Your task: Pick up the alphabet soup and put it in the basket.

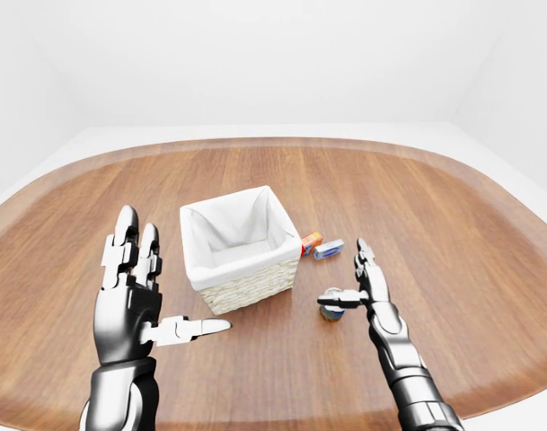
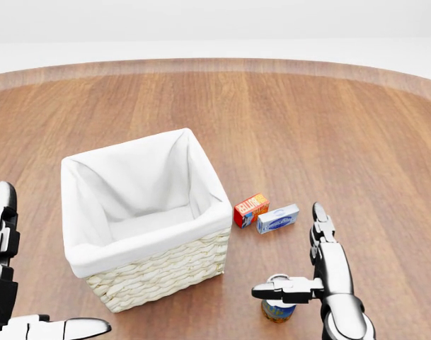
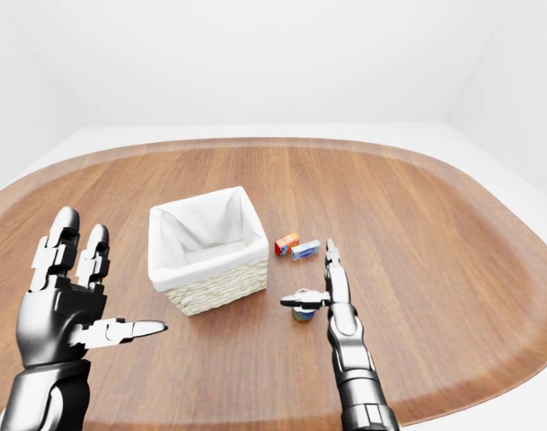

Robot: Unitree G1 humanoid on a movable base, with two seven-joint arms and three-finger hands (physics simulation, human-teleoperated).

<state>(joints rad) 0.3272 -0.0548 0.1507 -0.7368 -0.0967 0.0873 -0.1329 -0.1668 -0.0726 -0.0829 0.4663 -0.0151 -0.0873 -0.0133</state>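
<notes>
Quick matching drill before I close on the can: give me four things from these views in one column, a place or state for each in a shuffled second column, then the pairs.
1. basket
2. alphabet soup
3. red box
4. left hand

A. raised, fingers spread open
B. under the right hand's thumb
C. lined with white cloth
D. between the basket and the blue box

Pairs: 1-C, 2-B, 3-D, 4-A

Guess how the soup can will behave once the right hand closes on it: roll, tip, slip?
The alphabet soup stands upright on the wooden table, so it is probably stable until nudged. Its round wall suggests it would roll if tipped. It looks rigid and smooth, so the open right hand above it might slip without a firm wrap.
</notes>
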